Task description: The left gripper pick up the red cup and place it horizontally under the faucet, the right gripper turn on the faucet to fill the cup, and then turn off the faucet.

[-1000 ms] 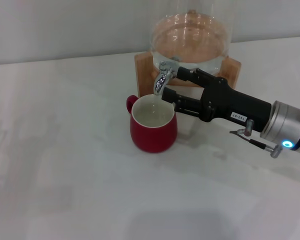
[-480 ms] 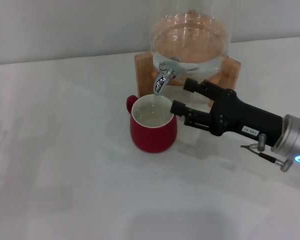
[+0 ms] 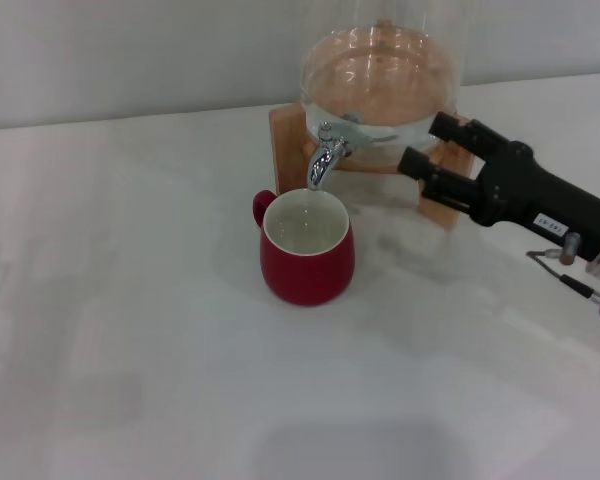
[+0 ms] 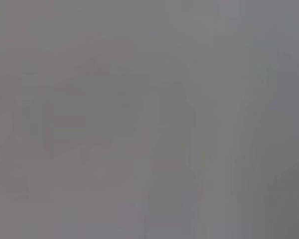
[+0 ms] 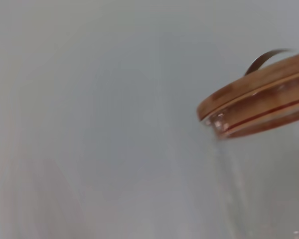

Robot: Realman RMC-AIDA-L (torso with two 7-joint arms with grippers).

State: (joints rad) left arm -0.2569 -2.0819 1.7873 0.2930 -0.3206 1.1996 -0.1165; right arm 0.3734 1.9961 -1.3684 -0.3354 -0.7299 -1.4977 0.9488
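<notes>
The red cup stands upright on the white table, its white inside under the spout of the chrome faucet. The faucet is fitted to a glass water jar in a wooden stand. My right gripper is open and empty, to the right of the faucet in front of the stand, raised above the table and apart from cup and faucet. The left gripper is out of view; the left wrist view shows only a plain grey blur.
The white table spreads to the left and front of the cup. The right wrist view shows the jar's wooden lid and glass wall against a pale backdrop.
My right gripper has drawn back from beside the faucet and cup, moving right and up. The cup and faucet have not moved.
</notes>
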